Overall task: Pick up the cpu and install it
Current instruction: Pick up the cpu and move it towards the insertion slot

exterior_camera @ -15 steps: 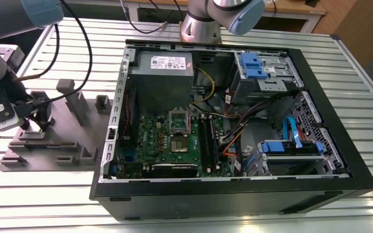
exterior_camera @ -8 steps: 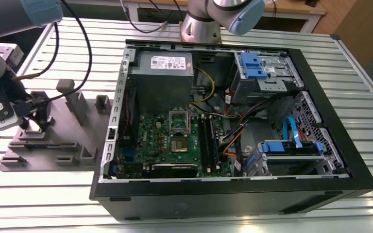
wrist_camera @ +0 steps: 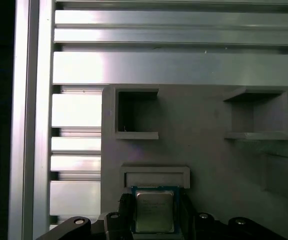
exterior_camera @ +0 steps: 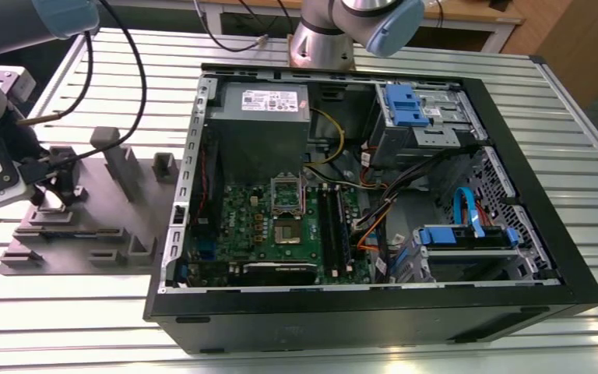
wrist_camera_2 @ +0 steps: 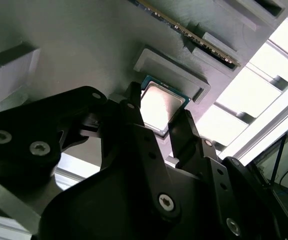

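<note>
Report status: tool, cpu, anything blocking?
Tool low at cpu, grip unconfirmed. Cpu flat on grey fixture plate, beside raised bracket, not in the computer case. Nothing lying over it.

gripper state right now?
gripper: fingers closed on the cpu, by the look of it, over the grey fixture.

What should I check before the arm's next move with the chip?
1. Gripper lined up on chip: ok, chip sits mid-gripper in both wrist views.
2. Grip closed on chip: cannot tell.
3. Chip metal side up: ok.
4. Chip lifted off grey tray: cannot tell.
5. Computer case open, board exposed: ok.
6. Socket empty: ok.
</note>
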Controlling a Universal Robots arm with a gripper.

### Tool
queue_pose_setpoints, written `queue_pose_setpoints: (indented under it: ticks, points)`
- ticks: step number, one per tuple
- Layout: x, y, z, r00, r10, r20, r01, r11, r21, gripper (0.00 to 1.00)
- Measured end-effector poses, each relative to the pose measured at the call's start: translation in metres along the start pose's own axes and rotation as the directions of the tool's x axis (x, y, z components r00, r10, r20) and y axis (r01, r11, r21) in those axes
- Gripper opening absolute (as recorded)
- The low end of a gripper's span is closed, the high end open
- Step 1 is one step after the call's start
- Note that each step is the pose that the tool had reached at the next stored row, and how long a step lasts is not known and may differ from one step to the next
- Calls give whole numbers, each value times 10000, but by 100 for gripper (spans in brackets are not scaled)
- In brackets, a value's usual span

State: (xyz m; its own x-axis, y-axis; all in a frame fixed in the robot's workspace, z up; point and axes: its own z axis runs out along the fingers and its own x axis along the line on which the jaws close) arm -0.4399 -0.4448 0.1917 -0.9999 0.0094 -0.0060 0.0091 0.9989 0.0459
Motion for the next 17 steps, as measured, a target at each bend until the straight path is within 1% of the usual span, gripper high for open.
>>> queue_pose_setpoints:
  ticks: [2,10,13,17]
  points:
    - [0,0,-2,10000,0,1,0,10000,-1,47]
    - [-1,3,-70,10000,0,0,0,10000,0,47]
    - [-1,4,-86,10000,0,0,0,10000,0,47]
    - [-1,6,-135,10000,0,-1,0,10000,1,47]
